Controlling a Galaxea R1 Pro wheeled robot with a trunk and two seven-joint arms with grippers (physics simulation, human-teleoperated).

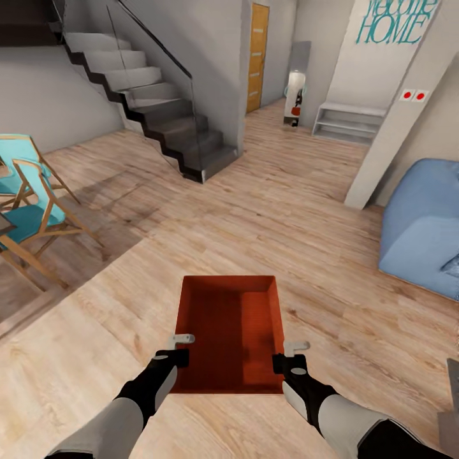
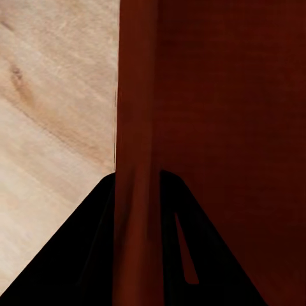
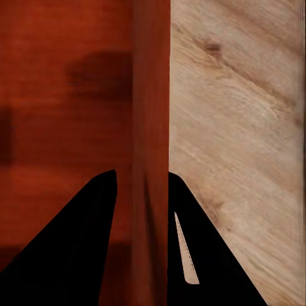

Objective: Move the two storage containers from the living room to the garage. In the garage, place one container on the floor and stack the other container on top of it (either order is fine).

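Note:
One red-orange storage container (image 1: pixel 229 325) hangs level over the light wood-plank floor of the living room, just in front of me. My left gripper (image 1: pixel 176 357) is shut on its left wall near the close corner. My right gripper (image 1: pixel 288 363) is shut on its right wall. In the left wrist view the container wall (image 2: pixel 137 115) runs between the black fingers (image 2: pixel 76 268). The right wrist view has the container wall (image 3: pixel 152 95) pinched between the dark fingers (image 3: pixel 83 242) the same way. The container is empty. The garage and its floor are out of view.
A dark staircase (image 1: pixel 166 115) with a glass rail rises at the back left. Turquoise folding chairs (image 1: pixel 25 210) stand at the left, and a blue sofa (image 1: pixel 424 223) and a white pillar (image 1: pixel 395 127) at the right. An orange-brown door (image 1: pixel 258 57) and a white shelf (image 1: pixel 347 121) lie far ahead across open wood floor.

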